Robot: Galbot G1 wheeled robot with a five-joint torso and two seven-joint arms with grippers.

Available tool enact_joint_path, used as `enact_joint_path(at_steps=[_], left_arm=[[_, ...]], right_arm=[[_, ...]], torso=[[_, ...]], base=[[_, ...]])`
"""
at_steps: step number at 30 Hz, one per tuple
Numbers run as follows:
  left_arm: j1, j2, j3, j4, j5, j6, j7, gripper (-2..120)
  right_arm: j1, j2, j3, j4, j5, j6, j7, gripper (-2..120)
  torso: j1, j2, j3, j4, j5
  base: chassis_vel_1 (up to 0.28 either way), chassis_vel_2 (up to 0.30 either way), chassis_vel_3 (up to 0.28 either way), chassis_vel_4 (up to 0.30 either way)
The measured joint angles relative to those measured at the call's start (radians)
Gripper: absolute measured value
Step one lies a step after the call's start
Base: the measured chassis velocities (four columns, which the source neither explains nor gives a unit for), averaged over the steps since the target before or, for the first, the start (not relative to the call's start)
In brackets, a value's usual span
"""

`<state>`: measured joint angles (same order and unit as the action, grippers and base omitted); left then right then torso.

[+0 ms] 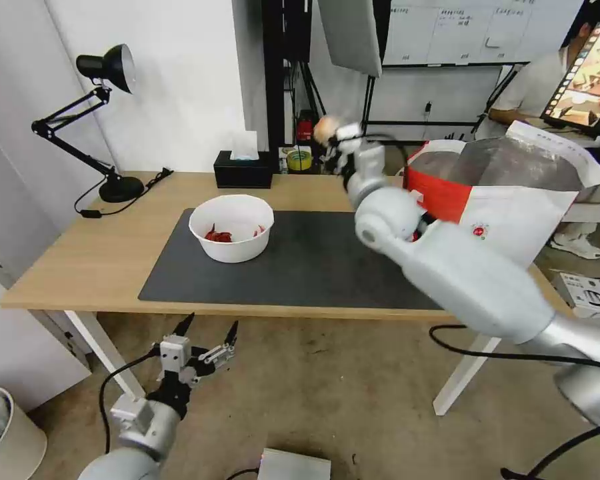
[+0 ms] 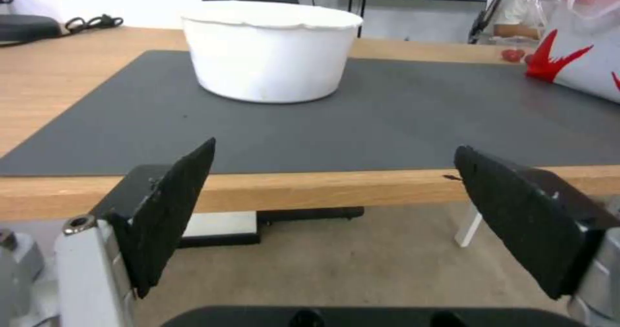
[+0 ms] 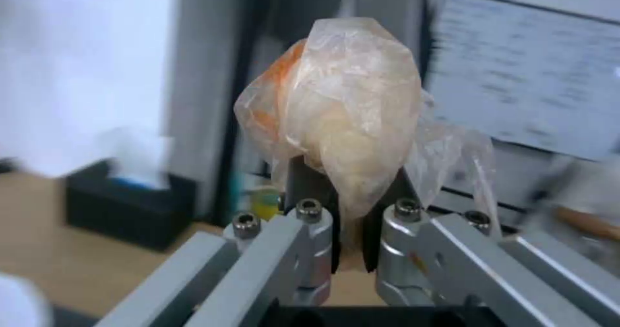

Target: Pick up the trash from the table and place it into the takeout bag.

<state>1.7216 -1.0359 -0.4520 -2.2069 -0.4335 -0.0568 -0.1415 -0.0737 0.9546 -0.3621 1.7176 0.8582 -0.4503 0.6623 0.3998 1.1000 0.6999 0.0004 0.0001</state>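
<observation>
My right gripper point(image 1: 333, 143) is raised above the back of the table point(image 1: 100, 247), just left of the takeout bag point(image 1: 507, 193), and is shut on the clear bag with the beige bun point(image 3: 336, 123), which sticks up past the fingertips. The bun bag point(image 1: 327, 128) looks blurred in the head view. On the dark grey mat point(image 1: 300, 267) stands the white bowl point(image 1: 232, 227) with red scraps; its side point(image 2: 271, 51) faces my left gripper point(image 2: 336, 186). That left gripper point(image 1: 207, 333) is held open in front of the table's front edge, a little above table height, with nothing between its fingers.
A black tissue box point(image 1: 243, 168) stands at the back edge, and a black desk lamp point(image 1: 107, 113) stands at the back left. A roll of tape point(image 1: 299, 160) lies behind the table. A white bin point(image 1: 7, 433) is on the floor at the lower left.
</observation>
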Motion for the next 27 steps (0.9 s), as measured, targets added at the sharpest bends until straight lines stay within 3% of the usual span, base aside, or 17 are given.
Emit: enact_joint_path(at_steps=[9,27], left_arm=[[-0.007,0.004,0.014,-0.003,0.01,0.0,0.002,100],[-0.087,0.055,0.081,0.027,-0.001,0.006,0.003,100]], right_arm=[[-0.062,-0.238,0.138,0.107,0.08,-0.091,0.057,5],[-0.418,-0.393,0.455,0.175,0.204,-0.102,0.086,7]], torso=[[0.0,0.0,0.0,-0.0006,0.0],[0.0,0.0,0.0,-0.0004,-0.0001]], base=[[0.0,0.0,0.0,0.0],[0.0,0.0,0.0,0.0]])
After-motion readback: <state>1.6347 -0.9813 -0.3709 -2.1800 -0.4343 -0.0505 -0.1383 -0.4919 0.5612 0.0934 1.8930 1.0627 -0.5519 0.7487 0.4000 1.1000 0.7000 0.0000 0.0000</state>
